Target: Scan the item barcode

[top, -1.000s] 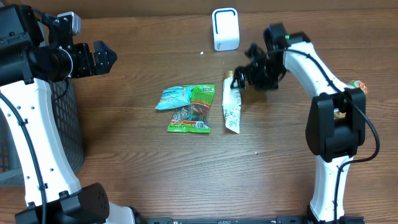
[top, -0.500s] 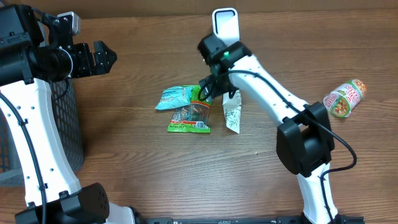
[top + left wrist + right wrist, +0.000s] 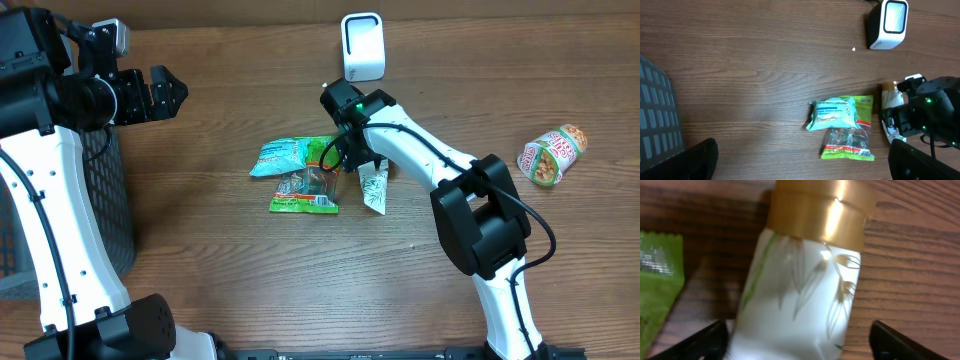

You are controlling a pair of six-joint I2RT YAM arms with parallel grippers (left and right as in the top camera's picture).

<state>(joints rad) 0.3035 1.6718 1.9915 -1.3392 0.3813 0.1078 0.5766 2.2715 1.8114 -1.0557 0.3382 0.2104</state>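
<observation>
The right gripper [image 3: 797,332] hangs with its fingers spread wide on either side of the white tube [image 3: 800,295], gripping nothing. The tube's gold cap [image 3: 820,212] points toward the barcode scanner [image 3: 362,47] near the table's far edge. A green snack packet [image 3: 305,187] lies just beside the tube's left edge, and bare wood lies to its right. The left gripper [image 3: 165,95] stands released, well apart, near the mesh basket [image 3: 112,200].

A brown wood-grain table [image 3: 200,280] fills the view, a dark mesh basket [image 3: 115,210] at its left.

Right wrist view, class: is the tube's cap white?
No, the tube has a shiny gold cap above its white body.
</observation>
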